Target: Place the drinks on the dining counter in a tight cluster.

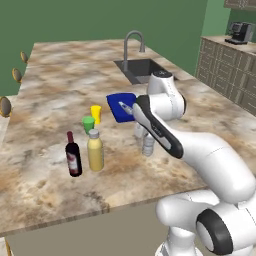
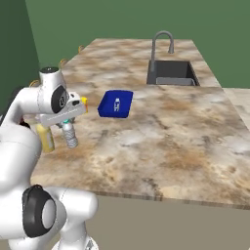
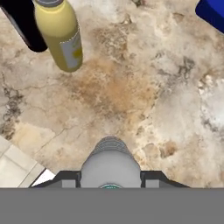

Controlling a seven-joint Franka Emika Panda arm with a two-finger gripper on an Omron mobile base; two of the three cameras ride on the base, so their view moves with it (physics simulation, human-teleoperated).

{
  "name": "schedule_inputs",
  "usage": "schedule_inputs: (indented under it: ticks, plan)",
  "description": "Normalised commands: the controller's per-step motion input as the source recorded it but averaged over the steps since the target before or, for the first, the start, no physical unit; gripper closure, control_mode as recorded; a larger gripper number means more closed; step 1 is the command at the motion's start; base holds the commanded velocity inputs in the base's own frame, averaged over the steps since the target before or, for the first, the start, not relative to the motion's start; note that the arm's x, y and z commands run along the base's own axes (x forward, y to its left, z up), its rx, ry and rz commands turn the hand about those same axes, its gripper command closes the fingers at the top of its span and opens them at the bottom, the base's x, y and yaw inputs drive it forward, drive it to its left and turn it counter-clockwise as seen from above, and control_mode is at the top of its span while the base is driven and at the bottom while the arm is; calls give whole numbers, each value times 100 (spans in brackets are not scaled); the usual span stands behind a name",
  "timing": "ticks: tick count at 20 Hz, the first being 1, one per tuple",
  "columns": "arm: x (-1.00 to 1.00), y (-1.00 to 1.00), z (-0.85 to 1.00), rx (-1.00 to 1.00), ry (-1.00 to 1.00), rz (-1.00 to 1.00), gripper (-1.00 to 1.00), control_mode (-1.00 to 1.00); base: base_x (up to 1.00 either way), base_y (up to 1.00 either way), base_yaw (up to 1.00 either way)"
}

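**Water bottle gripped, cluster lies at ten o'clock**

The gripper [image 3: 110,183] is closed narrow on the water bottle [image 1: 147,144], held upright by its neck. In the hand view, the yellow bottle [image 3: 61,35] and wine bottle [image 3: 24,24] stand close together at ten o'clock, well apart from it across bare desk [image 3: 131,96].

Open desk [image 1: 55,80] between water bottle [image 1: 148,145] and yellow bottle [image 1: 95,151]; wine bottle [image 1: 73,156] just beside, cups [image 1: 92,119] behind.
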Motion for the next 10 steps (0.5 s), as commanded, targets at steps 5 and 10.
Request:
schedule_inputs:
  ticks: [5, 10]
  plan:
    - [5, 8, -17, 2, 0, 30, 100, -100, 0, 0, 0]
    - [14, 8, -13, 4, 0, 39, 100, -100, 0, 0, 0]
